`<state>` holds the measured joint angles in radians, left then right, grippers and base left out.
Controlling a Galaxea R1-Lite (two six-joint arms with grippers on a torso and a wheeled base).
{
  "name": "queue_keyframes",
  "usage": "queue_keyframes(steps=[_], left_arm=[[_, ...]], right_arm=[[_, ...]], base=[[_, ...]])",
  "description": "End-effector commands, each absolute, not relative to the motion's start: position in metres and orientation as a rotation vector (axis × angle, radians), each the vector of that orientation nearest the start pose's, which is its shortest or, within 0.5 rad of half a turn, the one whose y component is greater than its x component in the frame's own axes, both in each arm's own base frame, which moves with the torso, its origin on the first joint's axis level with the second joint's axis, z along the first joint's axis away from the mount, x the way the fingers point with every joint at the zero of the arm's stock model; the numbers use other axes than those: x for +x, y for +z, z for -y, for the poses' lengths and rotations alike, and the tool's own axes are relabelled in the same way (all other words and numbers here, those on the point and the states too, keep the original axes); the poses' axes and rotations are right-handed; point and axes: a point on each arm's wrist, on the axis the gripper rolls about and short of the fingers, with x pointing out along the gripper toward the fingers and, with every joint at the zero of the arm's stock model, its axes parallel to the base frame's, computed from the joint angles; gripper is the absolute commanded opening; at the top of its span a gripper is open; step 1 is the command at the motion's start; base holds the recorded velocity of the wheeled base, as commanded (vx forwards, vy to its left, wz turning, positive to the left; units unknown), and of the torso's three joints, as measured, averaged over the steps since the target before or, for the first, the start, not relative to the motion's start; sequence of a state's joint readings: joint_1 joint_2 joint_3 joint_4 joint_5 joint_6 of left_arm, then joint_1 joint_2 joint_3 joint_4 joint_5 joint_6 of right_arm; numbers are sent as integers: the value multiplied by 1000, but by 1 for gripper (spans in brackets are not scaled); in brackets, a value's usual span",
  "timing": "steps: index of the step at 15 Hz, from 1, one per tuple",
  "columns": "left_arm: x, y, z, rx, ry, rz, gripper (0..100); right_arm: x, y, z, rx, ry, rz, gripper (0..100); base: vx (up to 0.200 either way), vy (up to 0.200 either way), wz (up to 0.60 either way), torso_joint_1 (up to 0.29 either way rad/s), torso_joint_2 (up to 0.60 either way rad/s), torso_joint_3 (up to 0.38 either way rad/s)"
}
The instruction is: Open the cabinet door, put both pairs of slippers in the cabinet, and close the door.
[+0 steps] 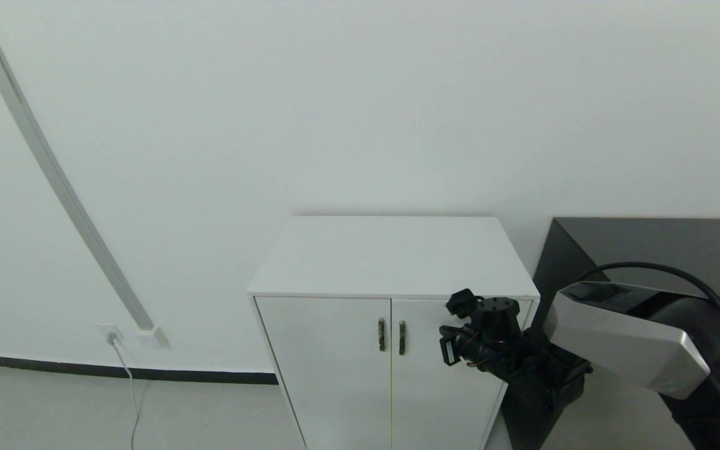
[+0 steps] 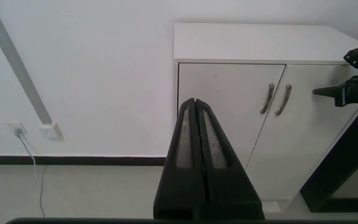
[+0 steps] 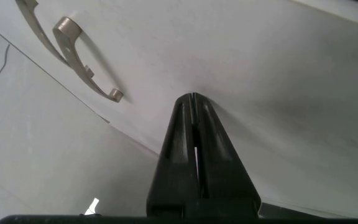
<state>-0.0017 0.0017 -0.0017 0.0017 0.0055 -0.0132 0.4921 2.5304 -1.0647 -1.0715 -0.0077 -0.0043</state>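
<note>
A white cabinet (image 1: 391,256) stands against the wall with both doors closed. Its two metal handles (image 1: 391,335) sit side by side at the centre seam. My right gripper (image 3: 193,98) is shut, its tips at or just off the face of the right door (image 3: 278,93), to one side of the handles (image 3: 79,46). From the head view that gripper (image 1: 449,352) is in front of the right door's upper part. The left wrist view catches it too, as the right gripper (image 2: 319,92) pointing at the door. My left gripper (image 2: 195,102) is shut on nothing, held back from the cabinet (image 2: 253,43).
A dark cabinet (image 1: 647,247) stands directly right of the white one. On the wall to the left are a slanted grey conduit (image 1: 54,169) and a socket with a hanging cable (image 1: 112,336). Bare floor (image 1: 85,412) lies left of the cabinet.
</note>
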Motion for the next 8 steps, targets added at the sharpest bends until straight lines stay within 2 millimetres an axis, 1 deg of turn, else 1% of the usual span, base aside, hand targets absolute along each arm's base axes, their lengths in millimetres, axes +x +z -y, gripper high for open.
queue_keyframes(steps=[1,8], left_arm=[[-23,76,0,-14,5,-3,0],[-23,76,0,-14,5,-3,0]], right_arm=[[383,-33,-205,-102,478,-382,0],[385,-32,-203,-99,474,-376,0]], base=[[0,0,0,0,0,0],[0,0,0,0,0,0]])
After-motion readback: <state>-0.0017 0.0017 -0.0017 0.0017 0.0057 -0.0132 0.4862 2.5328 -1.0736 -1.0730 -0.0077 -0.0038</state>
